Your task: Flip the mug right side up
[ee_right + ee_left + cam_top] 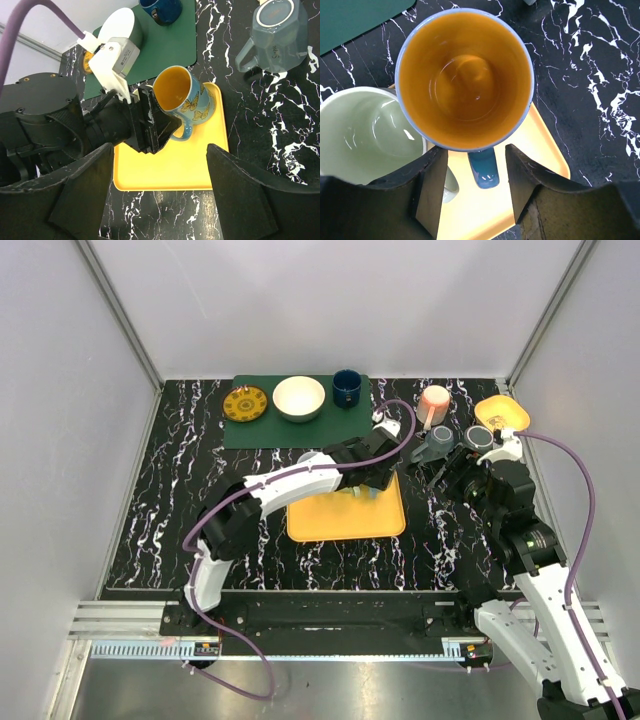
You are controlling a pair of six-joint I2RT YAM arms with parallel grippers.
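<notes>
**Butterfly mug (465, 80) bracketed at its handle (484, 170) by the left gripper (476, 155)**

The mug is seen mouth-up directly ahead of the left gripper, at a corner of the yellow tray (545, 150), and is judged to be right side up already. The blue handle is flanked by the two fingers with a gap on either side, so nothing is clamped; the handle appears to be lined up as the grip point. The right gripper (160, 150) is held wide and empty, off to one side.
</notes>
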